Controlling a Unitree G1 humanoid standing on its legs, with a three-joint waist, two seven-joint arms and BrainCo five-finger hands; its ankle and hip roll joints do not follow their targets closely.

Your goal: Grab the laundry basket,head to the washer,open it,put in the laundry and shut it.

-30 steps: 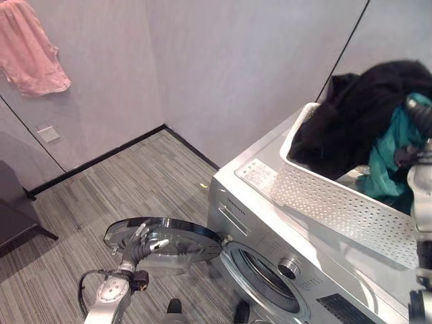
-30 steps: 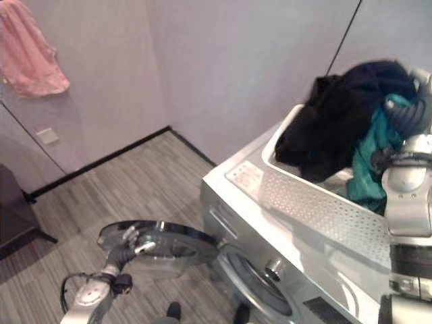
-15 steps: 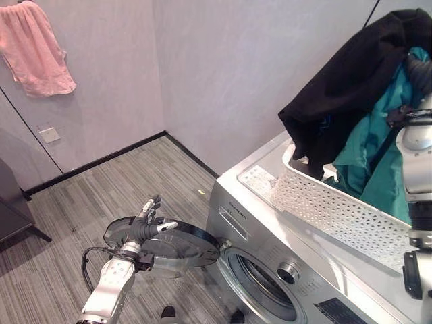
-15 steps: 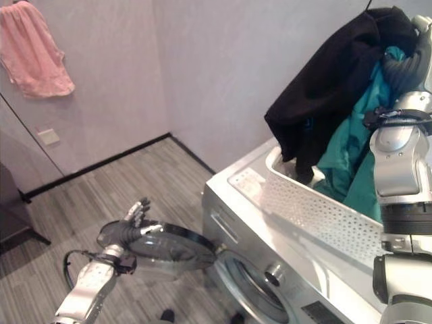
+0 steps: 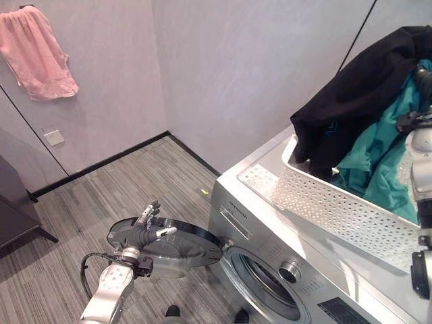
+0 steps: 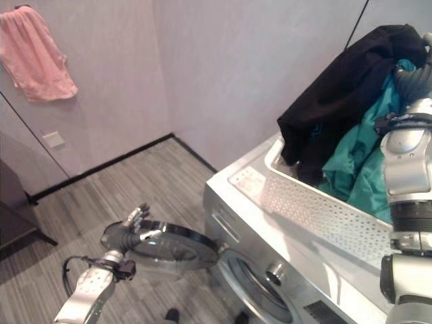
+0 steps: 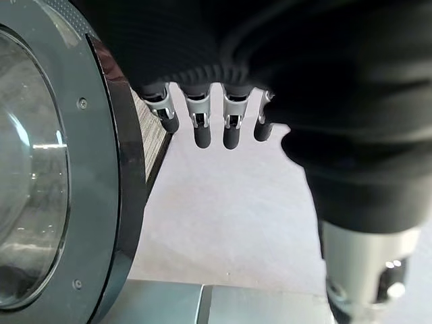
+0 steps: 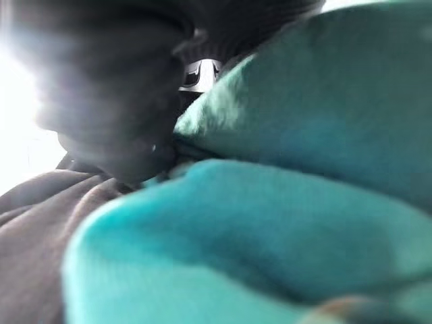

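My right hand (image 8: 121,101) grips teal laundry (image 6: 358,162) above the basket (image 5: 337,206); left hand (image 5: 145,226) hovers spread beside the washer door (image 5: 179,246).

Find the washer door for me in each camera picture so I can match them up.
Left eye view: washer door swung open, lower left.
Right eye view: lower left too.
Left wrist view: its rim and glass along one side.
Right wrist view: clothes only.
Shared landmark: left hand at the door's rim.

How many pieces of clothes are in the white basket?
2 that I can see: a black garment lifted up and draped over the far end of the white perforated plastic laundry basket, and a teal garment beside it. More may be hidden underneath.
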